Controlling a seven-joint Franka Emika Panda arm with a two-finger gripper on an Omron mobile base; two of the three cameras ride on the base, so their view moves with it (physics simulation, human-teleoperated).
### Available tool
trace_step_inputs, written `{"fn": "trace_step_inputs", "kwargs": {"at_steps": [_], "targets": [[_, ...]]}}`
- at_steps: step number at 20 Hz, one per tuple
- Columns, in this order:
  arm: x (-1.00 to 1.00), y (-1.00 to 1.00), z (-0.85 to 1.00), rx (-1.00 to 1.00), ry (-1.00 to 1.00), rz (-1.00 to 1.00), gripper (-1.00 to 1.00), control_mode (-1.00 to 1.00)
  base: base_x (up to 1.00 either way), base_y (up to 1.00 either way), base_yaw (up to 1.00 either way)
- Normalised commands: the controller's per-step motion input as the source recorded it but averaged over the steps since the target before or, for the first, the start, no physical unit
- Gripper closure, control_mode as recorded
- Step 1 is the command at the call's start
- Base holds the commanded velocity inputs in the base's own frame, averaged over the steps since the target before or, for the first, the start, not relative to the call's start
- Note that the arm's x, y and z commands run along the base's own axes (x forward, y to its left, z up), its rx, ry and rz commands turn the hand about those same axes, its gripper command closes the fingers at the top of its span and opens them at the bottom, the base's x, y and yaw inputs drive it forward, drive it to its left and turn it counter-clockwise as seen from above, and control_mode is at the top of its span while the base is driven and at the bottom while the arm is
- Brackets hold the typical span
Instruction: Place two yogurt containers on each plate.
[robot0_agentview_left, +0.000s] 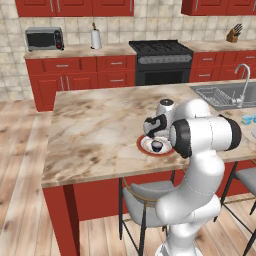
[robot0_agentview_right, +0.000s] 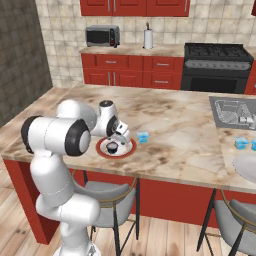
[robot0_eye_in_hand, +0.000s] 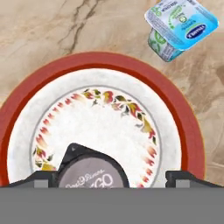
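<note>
The white plate with a broad red rim (robot0_agentview_left: 141, 148) (robot0_agentview_right: 102, 152) (robot0_eye_in_hand: 26, 100) lies near the front edge of the island counter. A dark yogurt container (robot0_agentview_left: 157, 145) (robot0_agentview_right: 112, 147) (robot0_eye_in_hand: 92, 173) with a paler lid rests on it. My gripper (robot0_agentview_left: 156, 135) (robot0_agentview_right: 119, 136) (robot0_eye_in_hand: 113, 180) hangs just over that cup, open, its fingertips (robot0_eye_in_hand: 39, 179) standing wide on either side without touching it. A light blue yogurt container (robot0_agentview_right: 143, 136) (robot0_eye_in_hand: 181, 26) sits on the counter just beyond the plate's rim. Two more light blue cups (robot0_agentview_left: 247, 119) (robot0_agentview_right: 241, 143) stand far to the right, near a pale plate (robot0_agentview_right: 245, 167).
A sink (robot0_agentview_left: 225, 95) (robot0_agentview_right: 235, 112) is set into the counter at the right. Grey stools (robot0_agentview_left: 145, 192) (robot0_agentview_right: 107, 195) stand under the counter's front edge. The stove, microwave and cabinets line the back wall.
</note>
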Motion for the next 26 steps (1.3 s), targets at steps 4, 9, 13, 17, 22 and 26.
{"fn": "trace_step_inputs", "kwargs": {"at_steps": [4, 9, 13, 17, 22, 26], "targets": [[0.44, -0.48, 0.49, 0.04, 0.0, 0.05, -1.0, -1.0, 0.0, 0.0, 0.0], [0.38, -0.78, 0.25, 0.0, 0.0, 0.27, -1.0, -1.0, 0.0, 0.0, 0.0], [0.05, -0.72, 0.08, -0.03, -0.08, 0.34, -1.0, -1.0, 0.0, 0.0, 0.0], [0.09, -0.49, -0.08, -0.03, -0.11, 0.24, -1.0, -1.0, 0.0, 0.0, 0.0], [0.44, 0.02, -0.3, -0.06, -0.04, 0.02, -1.0, -1.0, 0.0, 0.0, 0.0], [0.39, 0.08, -0.18, -0.1, 0.0, 0.0, -1.0, -1.0, 0.0, 0.0, 0.0]]}}
